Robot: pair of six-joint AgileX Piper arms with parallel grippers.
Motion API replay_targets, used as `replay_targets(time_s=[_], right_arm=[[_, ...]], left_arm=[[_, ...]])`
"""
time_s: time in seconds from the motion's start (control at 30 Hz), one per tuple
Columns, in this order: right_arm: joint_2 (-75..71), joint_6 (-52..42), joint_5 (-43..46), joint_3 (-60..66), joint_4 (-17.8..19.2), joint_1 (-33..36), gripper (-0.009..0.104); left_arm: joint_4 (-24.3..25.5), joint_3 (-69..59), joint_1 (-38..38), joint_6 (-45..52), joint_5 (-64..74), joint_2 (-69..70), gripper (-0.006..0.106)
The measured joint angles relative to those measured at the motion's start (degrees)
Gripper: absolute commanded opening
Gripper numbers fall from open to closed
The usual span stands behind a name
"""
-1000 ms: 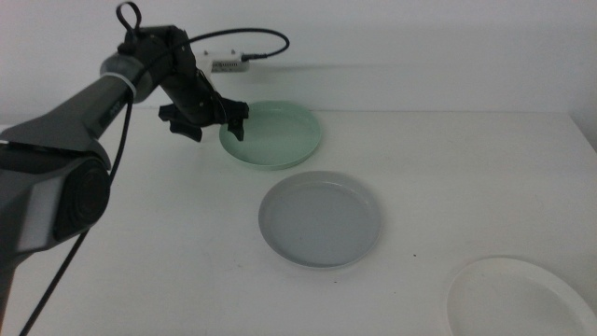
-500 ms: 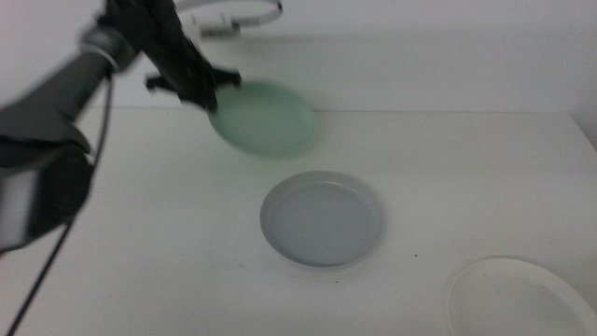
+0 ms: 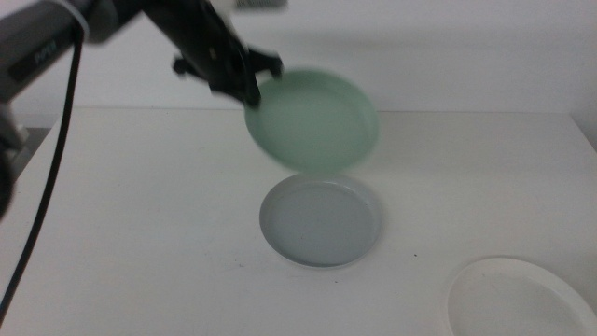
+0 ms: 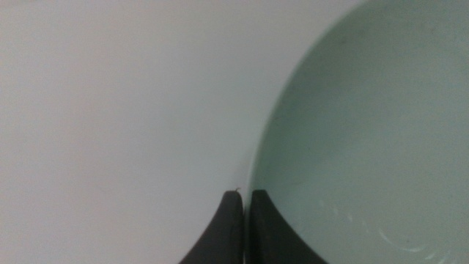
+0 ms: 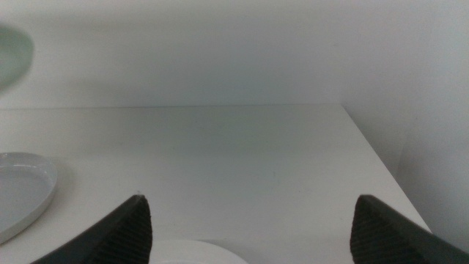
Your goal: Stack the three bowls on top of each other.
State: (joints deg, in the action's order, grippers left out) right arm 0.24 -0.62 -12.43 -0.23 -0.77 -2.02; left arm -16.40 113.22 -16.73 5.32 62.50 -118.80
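Observation:
My left gripper (image 3: 250, 89) is shut on the rim of the mint green bowl (image 3: 312, 121) and holds it tilted in the air, above and behind the pale grey-blue bowl (image 3: 320, 222). The left wrist view shows the two jaws pinched on the green bowl's (image 4: 366, 139) edge. Flat on the table's middle lies the grey-blue bowl (image 5: 18, 191). The white bowl (image 3: 518, 299) rests at the front right corner. My right gripper (image 5: 249, 235) stands open low at the right, short of the white bowl's rim (image 5: 201, 258).
The table's right edge (image 5: 381, 169) runs close beside the right gripper. A black cable (image 3: 47, 177) hangs down from the left arm over the table's left side. A white wall stands behind the table.
The left gripper lifted the green bowl off the table at the back and carried it up and to the right, towards the grey-blue bowl. The other two bowls stayed put.

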Motion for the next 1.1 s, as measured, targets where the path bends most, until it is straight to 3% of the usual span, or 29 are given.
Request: replay_targets(time_s=[0.2,0.4,0.83,1.1], right_arm=[[0.0,0.0,0.0,0.0,0.0,0.0,0.093],[0.0,0.0,0.0,0.0,0.0,0.0,0.093],[0.0,0.0,0.0,0.0,0.0,0.0,0.093],[0.0,0.0,0.0,0.0,0.0,0.0,0.093]], left_arm=[[-2.5,-21.8,-2.4,-2.9,-13.7,8.2,-0.002],[-5.3,-32.0,-2.9,-3.6,-21.7,9.2,-0.002],[-9.7,-33.5,-3.5,-3.7,-24.9,6.2,-0.002],[-9.7,-33.7,-4.4,-3.7,-25.6,3.9,-0.002]])
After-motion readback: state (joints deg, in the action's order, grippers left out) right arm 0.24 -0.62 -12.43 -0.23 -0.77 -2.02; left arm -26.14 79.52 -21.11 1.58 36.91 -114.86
